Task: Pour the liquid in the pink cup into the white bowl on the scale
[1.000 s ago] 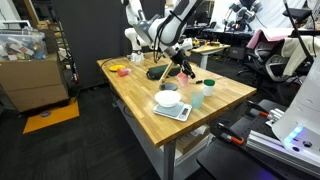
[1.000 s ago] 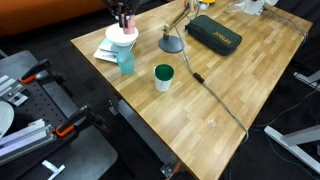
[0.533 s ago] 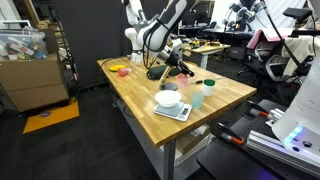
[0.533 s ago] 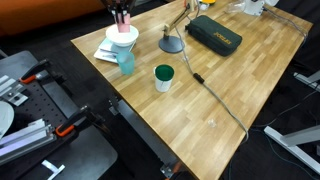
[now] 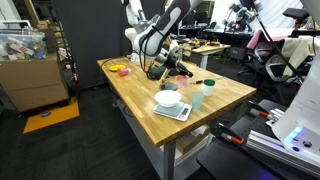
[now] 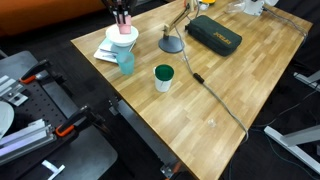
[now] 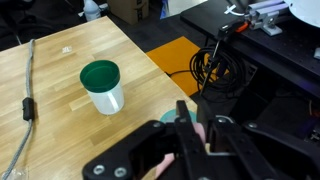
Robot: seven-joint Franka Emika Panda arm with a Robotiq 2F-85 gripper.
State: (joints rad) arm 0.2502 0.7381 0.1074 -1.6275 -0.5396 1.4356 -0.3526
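My gripper point(image 5: 179, 63) is shut on the pink cup point(image 5: 184, 69) and holds it in the air above the table, behind the white bowl point(image 5: 168, 98). The bowl sits on the silver-grey scale point(image 5: 176, 113) near the table's front edge. In an exterior view the gripper point(image 6: 121, 10) with the pink cup point(image 6: 123, 19) hangs just above the bowl point(image 6: 122, 36) and scale point(image 6: 105, 52). In the wrist view the jaws point(image 7: 197, 135) pinch the pink cup point(image 7: 200, 133); the bowl is out of view there. I cannot see the liquid.
A pale mint cup point(image 6: 126, 63) and a green-topped cup point(image 6: 164, 77) stand beside the scale; the green-topped cup also shows in the wrist view point(image 7: 102, 86). A grey lamp base point(image 6: 172, 43), a black case point(image 6: 213, 33) and a cable point(image 6: 215, 97) lie on the table.
The arm has shifted a little with the pink cup still in its grip. The bowl, scale and other cups have not moved.
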